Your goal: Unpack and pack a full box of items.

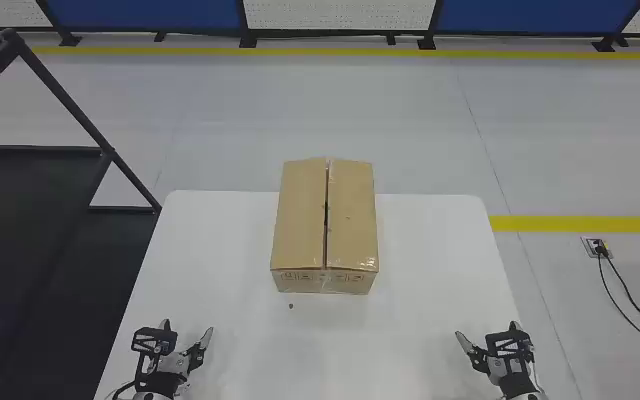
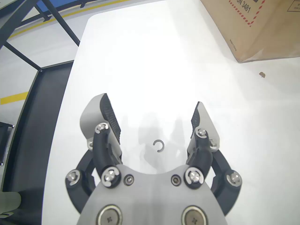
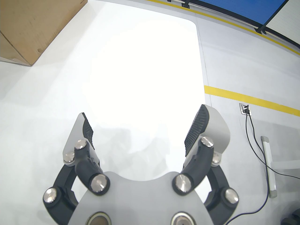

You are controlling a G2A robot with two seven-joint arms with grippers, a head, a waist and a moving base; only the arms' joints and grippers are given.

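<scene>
A brown cardboard box stands near the middle of the white table, its top flaps folded shut along a centre seam. The left wrist view catches one printed side of the box; the right wrist view catches another side of the box. My left gripper hovers open over the table's near left corner, well apart from the box, nothing between its fingers. At the near right corner my right gripper is open too, its fingers holding nothing.
A small brown scrap lies on the table just in front of the box, also seen as a scrap. A tiny metal clip ring lies under the left gripper. A black frame stands left of the table. A cable runs across the floor to the right.
</scene>
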